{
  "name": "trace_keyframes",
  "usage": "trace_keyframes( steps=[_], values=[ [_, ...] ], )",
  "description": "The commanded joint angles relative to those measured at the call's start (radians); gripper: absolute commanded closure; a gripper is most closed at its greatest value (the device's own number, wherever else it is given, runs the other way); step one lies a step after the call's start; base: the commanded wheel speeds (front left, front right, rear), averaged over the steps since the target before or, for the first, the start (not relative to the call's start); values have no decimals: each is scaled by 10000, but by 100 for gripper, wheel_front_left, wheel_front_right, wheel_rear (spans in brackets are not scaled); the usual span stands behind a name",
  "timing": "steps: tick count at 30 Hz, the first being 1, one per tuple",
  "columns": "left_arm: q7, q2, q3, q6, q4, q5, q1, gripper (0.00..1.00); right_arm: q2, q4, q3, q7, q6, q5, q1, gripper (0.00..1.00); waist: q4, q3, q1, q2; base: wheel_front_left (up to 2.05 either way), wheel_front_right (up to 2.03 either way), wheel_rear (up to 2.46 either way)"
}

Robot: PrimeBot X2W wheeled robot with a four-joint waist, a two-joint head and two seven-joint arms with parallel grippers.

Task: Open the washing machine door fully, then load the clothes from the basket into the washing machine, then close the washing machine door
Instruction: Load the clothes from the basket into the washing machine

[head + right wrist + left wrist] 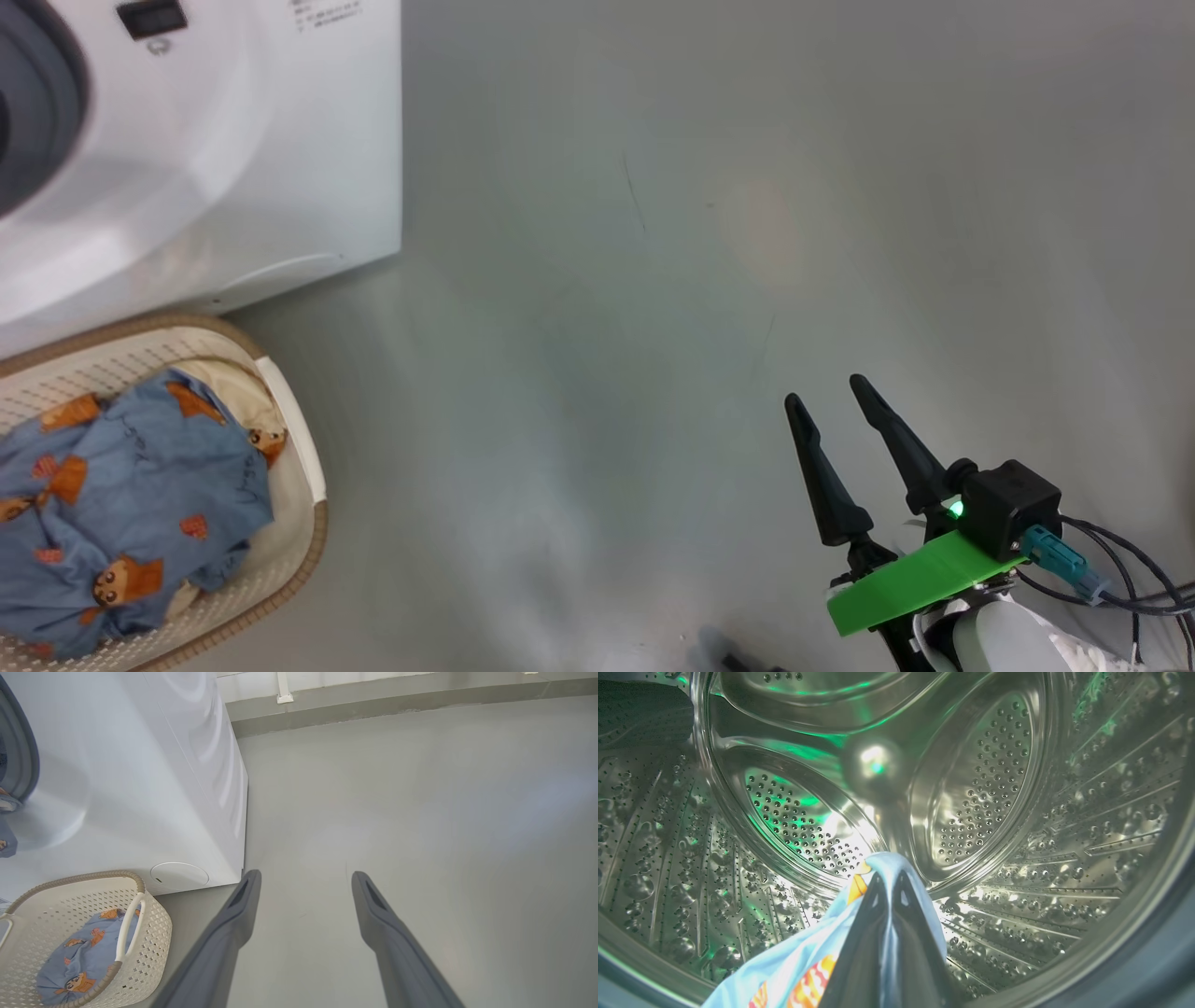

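Observation:
My left gripper [888, 877] is inside the steel drum [980, 788] of the washing machine [243, 168], shut on a light blue garment with orange print [803, 970] that hangs from its fingertips. More blue bear-print clothes [112, 504] lie in the cream basket [303, 485] on the floor in front of the machine, also seen in the right wrist view as clothes [79, 961] in the basket [154, 924]. My right gripper [826, 392] hovers open over bare floor, well to the right of the basket, its fingers [243, 905] spread with nothing between them. The washing machine door is out of view.
The grey rubber seal [47, 103] rings the machine's opening at the head view's upper left. Grey floor [653, 280] stretches to the right of the machine. A wall skirting [373, 700] runs along the far end of the floor.

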Motion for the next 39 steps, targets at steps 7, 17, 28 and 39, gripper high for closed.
trace_keyframes(
  steps=[7, 17, 28, 39],
  values=[
    [-63, 686, 110, -193, -609, 115, -1205, 100, -204, -326, 228, -48, 16, 144, 57, 0, -66, 1058, 0, -1, 0, 0, 0],
    [-63, 746, -80, -415, -1359, 218, -2624, 100, -278, -573, 62, -48, 16, 202, 50, 0, 37, 1974, 0, -1, 0, 0, 0],
    [-63, 540, -464, -285, -1796, 516, -2945, 100, -246, -571, 41, -48, 16, 165, -95, 0, 227, 2138, 0, -1, 0, 0, 0],
    [-63, 526, -917, -66, 1279, 753, -3380, 99, -275, -467, 65, -48, 16, 162, 20, 0, 325, 1659, 0, -1, 0, 0, 0]
  ],
)
